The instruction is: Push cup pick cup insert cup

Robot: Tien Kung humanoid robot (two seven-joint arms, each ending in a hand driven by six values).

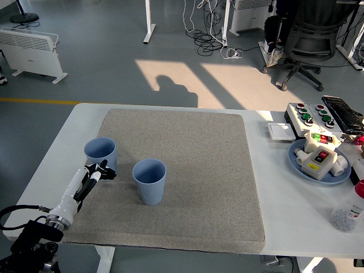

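Note:
Two light blue ribbed cups stand upright on a grey mat. One cup is at the mat's left edge, the other cup stands to its right and a little nearer. My left hand reaches in from the lower left. Its curled fingers touch the near side of the left cup without closing around it. My right arm is out of view.
At the table's right edge sit a blue plate with a switch box and white parts, a button box, a white square pad and a clear bottle. An office chair stands beyond the table.

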